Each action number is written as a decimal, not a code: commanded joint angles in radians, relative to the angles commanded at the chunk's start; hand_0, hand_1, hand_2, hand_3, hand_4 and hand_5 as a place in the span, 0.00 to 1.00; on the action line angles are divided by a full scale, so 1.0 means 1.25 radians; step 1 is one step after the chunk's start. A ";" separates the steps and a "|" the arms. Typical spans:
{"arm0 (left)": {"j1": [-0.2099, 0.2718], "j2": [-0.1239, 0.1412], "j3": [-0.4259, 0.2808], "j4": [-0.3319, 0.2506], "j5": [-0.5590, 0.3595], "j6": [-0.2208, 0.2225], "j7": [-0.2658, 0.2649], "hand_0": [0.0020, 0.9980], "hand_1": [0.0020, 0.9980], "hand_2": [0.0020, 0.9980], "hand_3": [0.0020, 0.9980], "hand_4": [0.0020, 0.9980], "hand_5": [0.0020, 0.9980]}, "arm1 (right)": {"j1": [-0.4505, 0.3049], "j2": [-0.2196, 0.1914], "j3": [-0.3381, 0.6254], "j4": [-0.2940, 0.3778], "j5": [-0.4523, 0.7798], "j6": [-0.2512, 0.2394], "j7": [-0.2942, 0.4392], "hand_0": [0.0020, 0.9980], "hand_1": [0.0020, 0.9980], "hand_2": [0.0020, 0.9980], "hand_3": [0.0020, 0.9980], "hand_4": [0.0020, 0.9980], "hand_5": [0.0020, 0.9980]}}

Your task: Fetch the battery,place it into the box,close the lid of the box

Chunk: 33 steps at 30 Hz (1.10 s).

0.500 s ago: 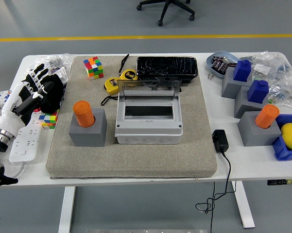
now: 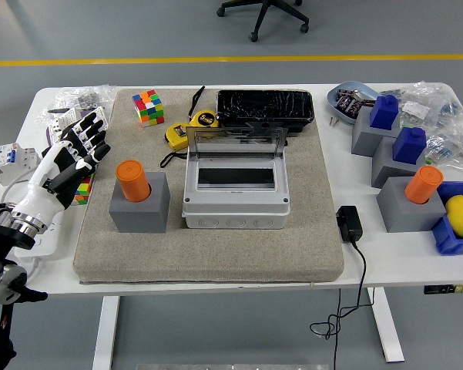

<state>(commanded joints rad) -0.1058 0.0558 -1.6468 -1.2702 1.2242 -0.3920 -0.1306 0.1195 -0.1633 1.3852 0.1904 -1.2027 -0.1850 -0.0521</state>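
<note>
Now seeing the left hand (image 2: 73, 154) hovering at the left of the frame, over the left edge of the mat (image 2: 208, 250), white and black fingers spreading wide and holding nothing. Not seeing the right hand anywhere.

Noticing the battery (image 2: 132, 180), a smooth orange cylinder, standing a little tilted in a matte grey block (image 2: 139, 208) on the left part of the mat, just right of the hand and not touching it. Finding the box (image 2: 236, 193), grey hard plastic with rounded corners, sitting in the middle of the mat just beside the block, with its clear lid (image 2: 235, 142) standing open at the back.

Looking behind the box: a glossy black tray (image 2: 265, 106), a yellow tape measure (image 2: 189, 129) and a colourful puzzle cube (image 2: 147, 106) lying toward the upper left of the mat. Looking at the right of the frame: a second orange cylinder (image 2: 423, 184) in another grey block, two blue blocks (image 2: 409, 144) on grey bases, and a round yellow object (image 2: 462, 213) resting in a blue bin (image 2: 450, 243). Seeing also a black adapter (image 2: 348, 223) with its cable hanging over the near edge.

Covering most of the white table (image 2: 400, 258), the mat is looking rough, beige and felt-like. Showing beyond the table at the top: grey smooth floor crossed by a yellow line (image 2: 231, 58), and the black base of a chair (image 2: 266, 11).
</note>
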 joint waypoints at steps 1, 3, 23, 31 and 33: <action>0.000 -0.001 0.002 0.000 0.000 0.000 0.000 1.00 1.00 1.00 1.00 1.00 0.47 | 0.000 0.000 0.000 0.000 0.000 0.000 0.000 1.00 1.00 0.95 0.92 1.00 1.00; 0.001 -0.002 0.009 0.002 0.002 0.000 -0.001 1.00 1.00 1.00 1.00 1.00 0.47 | -0.001 0.000 0.002 0.000 -0.001 0.000 -0.001 1.00 1.00 0.95 0.92 1.00 1.00; -0.007 -0.004 0.074 0.018 0.051 0.036 -0.017 1.00 1.00 1.00 1.00 1.00 0.36 | 0.002 0.002 0.011 -0.001 0.005 0.000 0.000 1.00 1.00 0.94 0.91 1.00 1.00; -0.006 -0.002 0.090 0.006 0.076 0.064 -0.023 1.00 1.00 1.00 1.00 1.00 0.11 | 0.004 0.001 0.008 0.001 0.008 -0.002 -0.005 1.00 1.00 0.94 0.90 1.00 1.00; -0.003 0.001 0.100 -0.009 0.096 0.068 -0.023 1.00 1.00 1.00 1.00 1.00 0.11 | 0.004 0.000 0.002 0.003 0.007 -0.003 -0.014 1.00 1.00 0.94 0.90 1.00 1.00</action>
<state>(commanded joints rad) -0.1097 0.0567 -1.5219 -1.2814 1.3443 -0.3070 -0.1598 0.1251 -0.1631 1.3881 0.1947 -1.1936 -0.1885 -0.0696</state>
